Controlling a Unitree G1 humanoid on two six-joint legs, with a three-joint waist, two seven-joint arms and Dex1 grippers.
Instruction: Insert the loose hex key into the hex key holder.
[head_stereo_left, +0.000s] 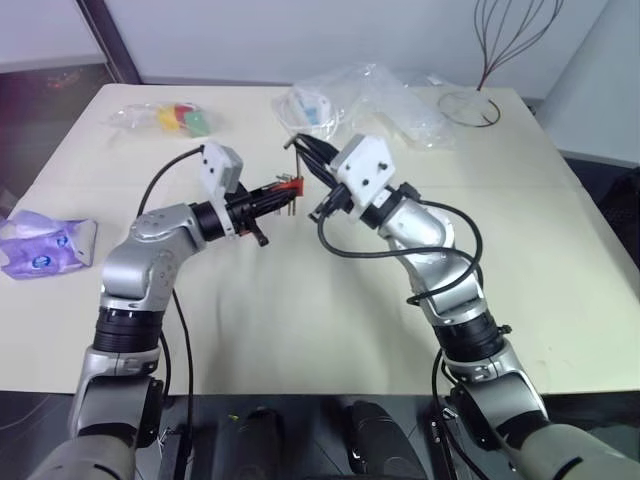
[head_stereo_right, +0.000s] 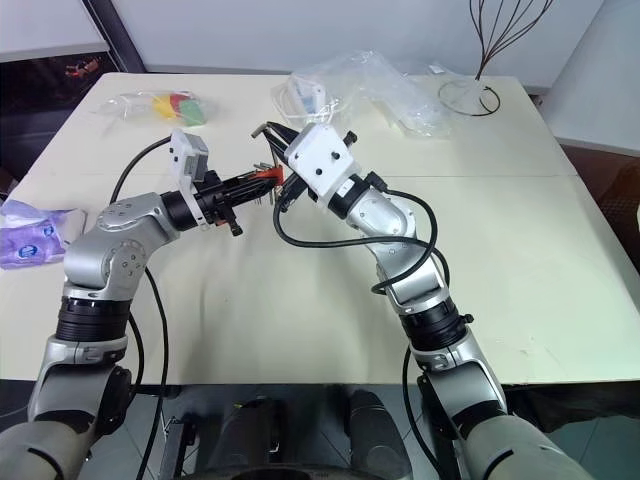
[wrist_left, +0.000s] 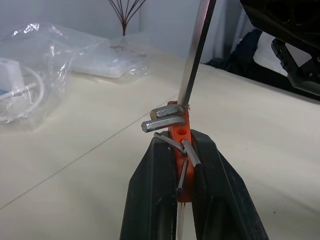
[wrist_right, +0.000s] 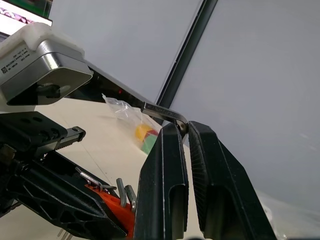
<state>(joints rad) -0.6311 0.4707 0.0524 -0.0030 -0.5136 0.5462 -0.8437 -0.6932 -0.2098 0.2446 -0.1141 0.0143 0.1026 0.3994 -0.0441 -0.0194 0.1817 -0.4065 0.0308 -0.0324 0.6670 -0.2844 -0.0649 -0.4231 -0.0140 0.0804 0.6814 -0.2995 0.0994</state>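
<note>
Left tool (wrist_left: 184, 165) clamped on hex key holder (wrist_left: 180, 131) — right tool (wrist_right: 186, 131) pinching loose hex key (wrist_right: 161, 111), tip seemingly at the holder.

I see a cream table (head_stereo_left: 300, 320) and place everything by it. On its left edge lies a purple tissue pack (head_stereo_left: 45, 243). At its far left sits a clear bag of red, yellow and green items (head_stereo_left: 180, 119). Crumpled clear plastic bags with white cable inside (head_stereo_left: 345, 105) sit at far centre; a dark wire stand (head_stereo_left: 478, 100) at its far right corner
</note>
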